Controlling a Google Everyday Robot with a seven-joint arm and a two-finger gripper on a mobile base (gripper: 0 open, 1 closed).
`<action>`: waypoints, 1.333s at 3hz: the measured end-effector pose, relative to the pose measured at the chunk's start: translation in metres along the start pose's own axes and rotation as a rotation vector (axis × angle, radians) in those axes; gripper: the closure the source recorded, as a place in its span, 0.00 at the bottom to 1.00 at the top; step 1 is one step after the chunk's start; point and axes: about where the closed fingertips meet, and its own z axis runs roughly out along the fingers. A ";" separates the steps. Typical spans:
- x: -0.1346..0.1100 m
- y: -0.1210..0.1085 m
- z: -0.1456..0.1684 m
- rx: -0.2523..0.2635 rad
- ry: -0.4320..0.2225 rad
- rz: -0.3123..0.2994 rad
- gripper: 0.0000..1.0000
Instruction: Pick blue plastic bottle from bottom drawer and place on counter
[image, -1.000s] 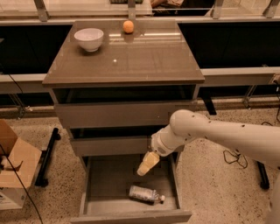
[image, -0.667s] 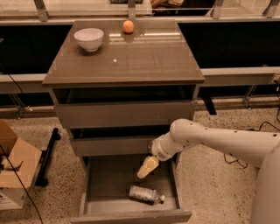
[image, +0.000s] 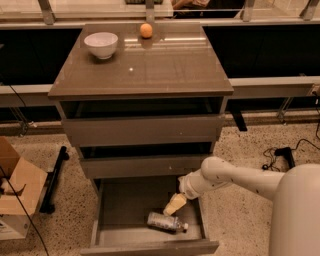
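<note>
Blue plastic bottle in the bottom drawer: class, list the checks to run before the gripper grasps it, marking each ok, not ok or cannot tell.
1. The bottom drawer is pulled open: ok.
2. The blue plastic bottle lies on its side on the drawer floor, in plain view: ok.
3. The gripper is inside the drawer, just above the bottle: ok.
4. The gripper touches the bottle: cannot tell.
5. The counter has bare room in front of the white bowl and orange ball: ok.
</note>
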 end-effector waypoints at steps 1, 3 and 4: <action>0.006 0.001 0.011 -0.008 0.005 0.015 0.00; 0.053 -0.029 0.095 0.077 0.035 0.221 0.00; 0.088 -0.039 0.140 0.075 0.010 0.322 0.00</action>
